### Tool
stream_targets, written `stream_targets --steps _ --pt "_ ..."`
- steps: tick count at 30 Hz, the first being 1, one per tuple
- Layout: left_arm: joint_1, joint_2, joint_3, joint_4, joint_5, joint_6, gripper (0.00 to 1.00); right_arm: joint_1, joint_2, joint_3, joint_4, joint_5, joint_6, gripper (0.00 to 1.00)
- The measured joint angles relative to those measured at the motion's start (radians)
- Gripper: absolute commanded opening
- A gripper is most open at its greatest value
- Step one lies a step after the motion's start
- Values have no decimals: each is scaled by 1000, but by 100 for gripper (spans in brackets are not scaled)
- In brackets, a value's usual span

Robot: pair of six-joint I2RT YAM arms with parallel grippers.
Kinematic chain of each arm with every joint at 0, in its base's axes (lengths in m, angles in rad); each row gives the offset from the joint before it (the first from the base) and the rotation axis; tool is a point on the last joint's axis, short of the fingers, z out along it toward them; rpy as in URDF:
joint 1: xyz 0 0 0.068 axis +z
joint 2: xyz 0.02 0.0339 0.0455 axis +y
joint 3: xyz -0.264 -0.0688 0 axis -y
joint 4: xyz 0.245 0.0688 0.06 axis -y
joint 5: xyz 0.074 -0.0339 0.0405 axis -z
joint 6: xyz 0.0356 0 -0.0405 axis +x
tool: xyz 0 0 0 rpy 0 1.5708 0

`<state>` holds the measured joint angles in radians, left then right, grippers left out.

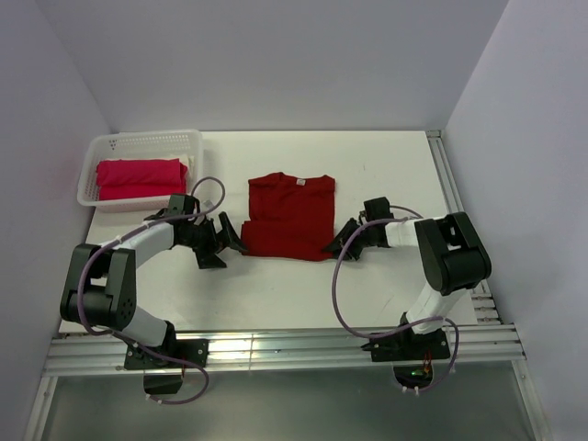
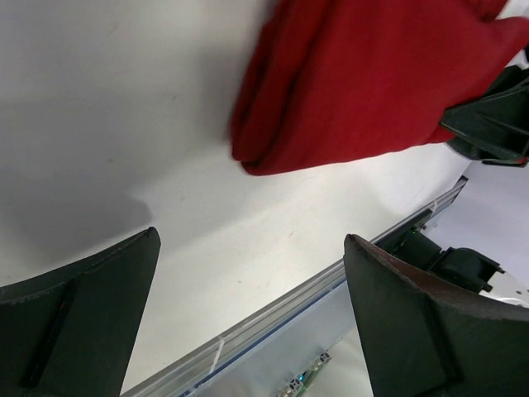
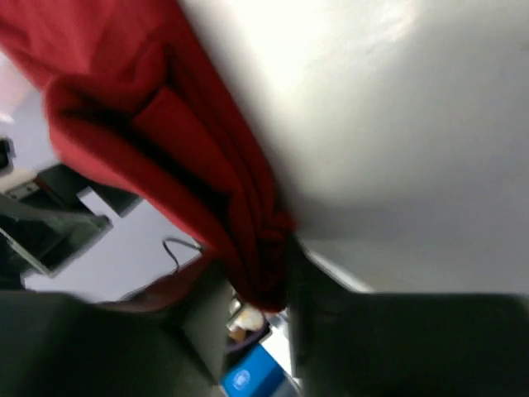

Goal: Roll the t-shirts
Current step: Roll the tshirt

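At mid-worktop (image 1: 386,165), the dark crimson t-shirt (image 1: 289,216) lies folded flat, collar away from me. The pinkish-red t-shirt (image 1: 138,176) sits in the white basket (image 1: 147,135) at far left.

Left tool (image 1: 230,241) is spread wide with nothing in it, just off the shirt's near-left corner. Right tool (image 1: 341,241) is at the near-right corner. Cloth bunches into its jaws in the wrist view, but it's blurred, so I can't tell if it's clamped or just nudging.

Risks as I read them:
- One-sided hold: if right pulls while left has nothing, the hem skews and the roll goes conical.
- Left closing where it is would bite air, or pinch only the top layer and peel the fold open.
- A bunched right corner would roll lumpy.

Room: open worktop from the hem down to the near rail (image 1: 276,342), and beyond the collar to the back wall, so rolling away looks free. Left arm is near the basket. Right arm sits close to the side rail (image 1: 448,184), so little swing outward.
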<state>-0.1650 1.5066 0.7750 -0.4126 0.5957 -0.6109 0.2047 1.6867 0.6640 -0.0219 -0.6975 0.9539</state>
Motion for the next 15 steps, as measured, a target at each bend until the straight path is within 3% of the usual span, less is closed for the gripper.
stream_targets --steps 2,3,15 --pt "0 0 -29 13 -4 -7 97 3 18 0 10 11 16 6" --pt "0 0 -36 16 -8 -12 96 3 19 0 11 15 18 2" --pt "2 -19 -174 325 15 -188 89 5 11 -2 8 25 24 0"
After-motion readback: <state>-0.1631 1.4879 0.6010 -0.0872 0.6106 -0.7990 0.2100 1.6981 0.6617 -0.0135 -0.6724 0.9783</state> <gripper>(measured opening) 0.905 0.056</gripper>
